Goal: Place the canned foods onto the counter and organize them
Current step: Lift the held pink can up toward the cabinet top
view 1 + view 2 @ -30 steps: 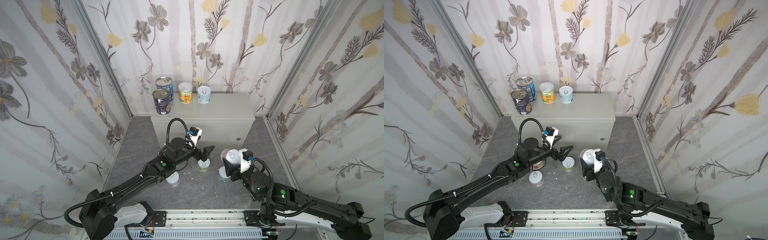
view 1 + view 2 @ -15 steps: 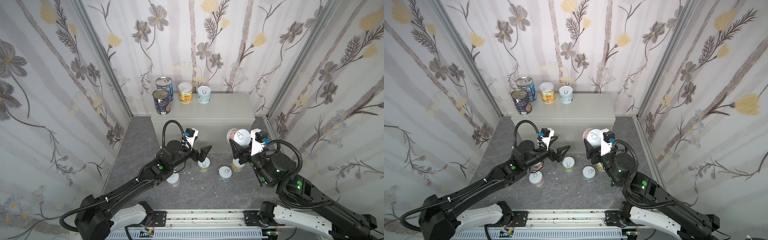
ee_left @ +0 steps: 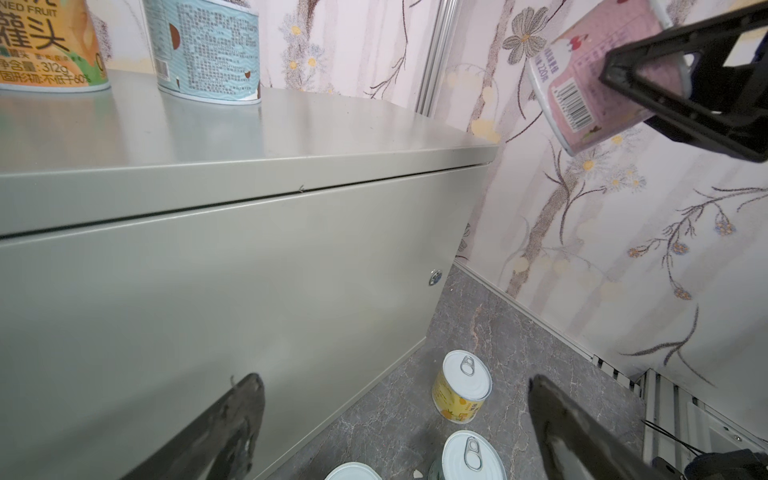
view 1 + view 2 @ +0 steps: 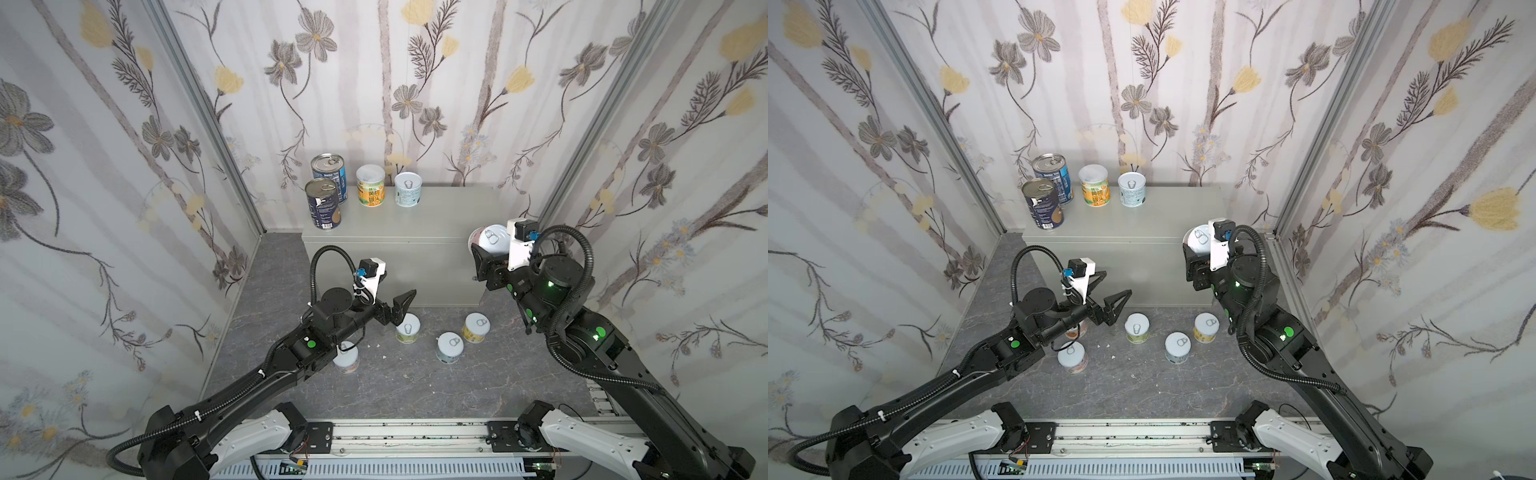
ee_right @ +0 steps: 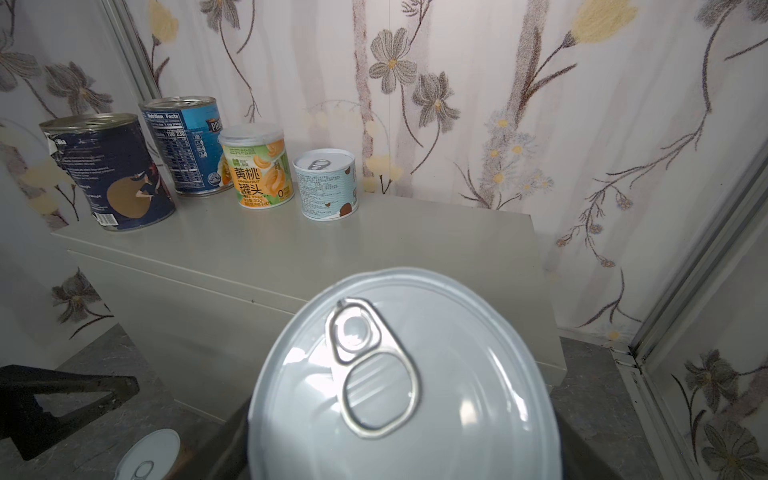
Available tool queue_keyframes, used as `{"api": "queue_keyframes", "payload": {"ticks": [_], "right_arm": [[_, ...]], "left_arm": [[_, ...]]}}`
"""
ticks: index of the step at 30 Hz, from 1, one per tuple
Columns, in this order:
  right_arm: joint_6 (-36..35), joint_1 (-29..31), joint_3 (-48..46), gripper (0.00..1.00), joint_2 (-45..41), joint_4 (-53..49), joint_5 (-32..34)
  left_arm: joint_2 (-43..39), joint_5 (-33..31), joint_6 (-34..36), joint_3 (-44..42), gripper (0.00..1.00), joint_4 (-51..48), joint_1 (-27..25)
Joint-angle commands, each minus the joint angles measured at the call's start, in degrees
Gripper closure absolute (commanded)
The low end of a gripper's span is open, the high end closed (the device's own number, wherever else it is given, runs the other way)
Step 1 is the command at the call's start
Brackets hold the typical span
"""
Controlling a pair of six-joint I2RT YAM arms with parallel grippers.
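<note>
The light-grey counter carries two dark-blue cans, a yellow-label can and a pale-blue can along its back left. My right gripper is shut on a pink can, lifted and tilted by the counter's right front corner; its white lid fills the right wrist view. My left gripper hangs open and empty before the counter's front. Several white-lidded cans stand on the floor.
Flowered walls close in on three sides, with metal corner posts. The dark marbled floor runs to the rail in front. The counter's right half is bare. A lock marks its front.
My right gripper has lifted the pink can off the floor, up and right to the counter's front corner. The left arm has drawn back slightly, still open.
</note>
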Motion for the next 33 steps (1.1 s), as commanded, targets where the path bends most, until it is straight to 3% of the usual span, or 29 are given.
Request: {"api": "queue_keyframes", "payload": {"ticks": [1, 17, 33], "right_arm": [[-1.7, -2.2, 3.3, 0.57, 2.5, 2.9, -5.9], [-2.5, -14.5, 18.8, 0.56, 18.3, -3.2, -19.1], [-2.8, -16.4, 35.7, 0.55, 33.2, -13.9, -21.6]], "left_arm": [[-0.5, -2.8, 0.0, 0.1, 0.0, -0.7, 0.0], [-4.3, -18.2, -0.1, -1.0, 0.0, -8.7, 0.0], [-9.7, -17.6, 0.5, -4.4, 0.0, -7.2, 0.0]]}}
